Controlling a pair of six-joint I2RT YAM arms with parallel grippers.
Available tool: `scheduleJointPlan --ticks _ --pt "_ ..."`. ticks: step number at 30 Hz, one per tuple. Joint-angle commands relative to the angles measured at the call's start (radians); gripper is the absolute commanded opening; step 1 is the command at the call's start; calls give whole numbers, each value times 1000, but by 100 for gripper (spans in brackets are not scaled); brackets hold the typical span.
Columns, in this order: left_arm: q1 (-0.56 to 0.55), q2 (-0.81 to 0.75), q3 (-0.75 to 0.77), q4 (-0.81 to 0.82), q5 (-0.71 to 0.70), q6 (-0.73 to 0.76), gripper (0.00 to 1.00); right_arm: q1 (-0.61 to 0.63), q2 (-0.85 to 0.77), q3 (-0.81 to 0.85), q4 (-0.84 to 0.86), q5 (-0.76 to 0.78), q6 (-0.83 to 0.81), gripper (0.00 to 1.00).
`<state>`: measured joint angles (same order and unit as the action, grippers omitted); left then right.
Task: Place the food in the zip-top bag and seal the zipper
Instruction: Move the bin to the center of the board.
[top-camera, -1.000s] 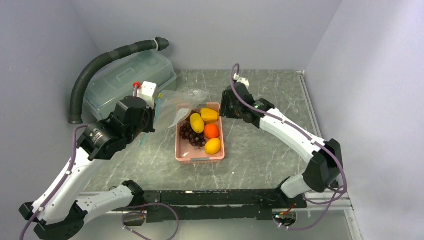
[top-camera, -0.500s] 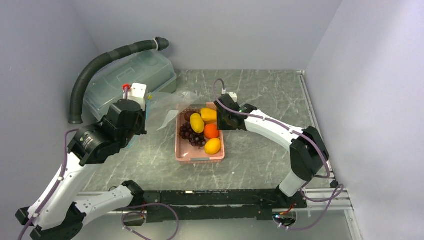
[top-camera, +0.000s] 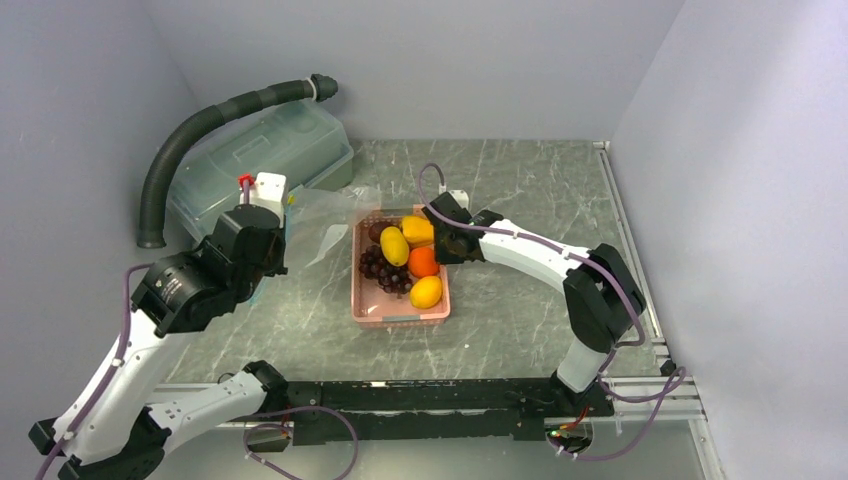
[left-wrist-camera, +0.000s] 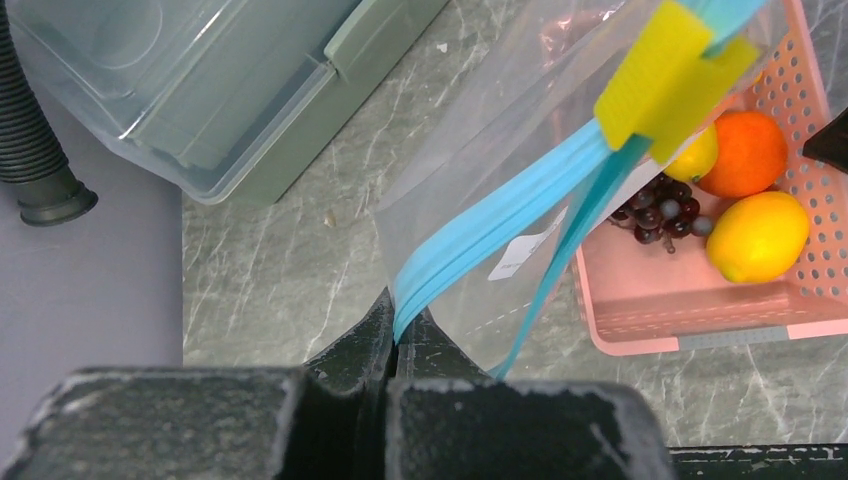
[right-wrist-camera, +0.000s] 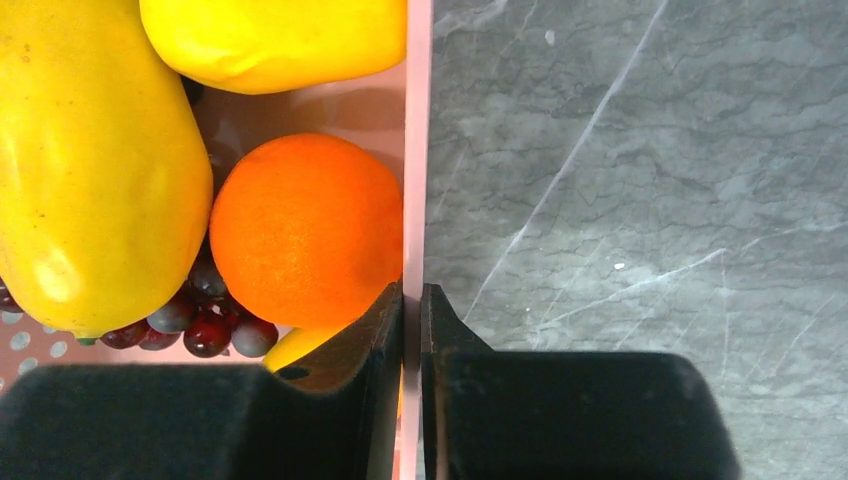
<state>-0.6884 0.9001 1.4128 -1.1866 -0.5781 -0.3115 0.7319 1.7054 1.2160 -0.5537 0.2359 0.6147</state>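
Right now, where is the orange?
In the top view the orange sits in the pink basket, against its right wall, with a yellow fruit behind it, another in front and grapes to its left.

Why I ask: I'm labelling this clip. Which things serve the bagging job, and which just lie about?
Job:
bag
zipper, pinched by the left gripper
yellow fruits, orange, grapes
basket holding the fruit, its wall clamped by the right gripper

Lying about:
box
hose
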Motion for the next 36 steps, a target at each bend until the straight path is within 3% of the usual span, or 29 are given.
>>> scheduleJointPlan --ticks 1,8,9,10,11,22,29,36 --pt "2 -5 -24 25 -9 -27 0 -2 6 3 2 65 -7 10" --pt "2 -7 -74 60 12 -38 0 -38 -4 11 -39 120 -38 0" --pt "2 -9 113 65 15 -40 0 -50 -11 7 -41 122 -46 0" --pt "1 -11 -79 70 17 -42 0 -62 -22 2 -44 126 -55 0" --pt "1 -12 -96 73 19 -44 0 -77 -32 -3 -45 130 -65 0" --pt "2 -24 -131 101 25 -40 0 -241 -65 -22 -82 100 -230 0" --pt "2 -28 -152 119 28 -35 0 -274 -65 -25 -84 99 -264 0" --pt "3 -28 -155 131 22 -26 0 -273 -107 32 -116 88 -240 37"
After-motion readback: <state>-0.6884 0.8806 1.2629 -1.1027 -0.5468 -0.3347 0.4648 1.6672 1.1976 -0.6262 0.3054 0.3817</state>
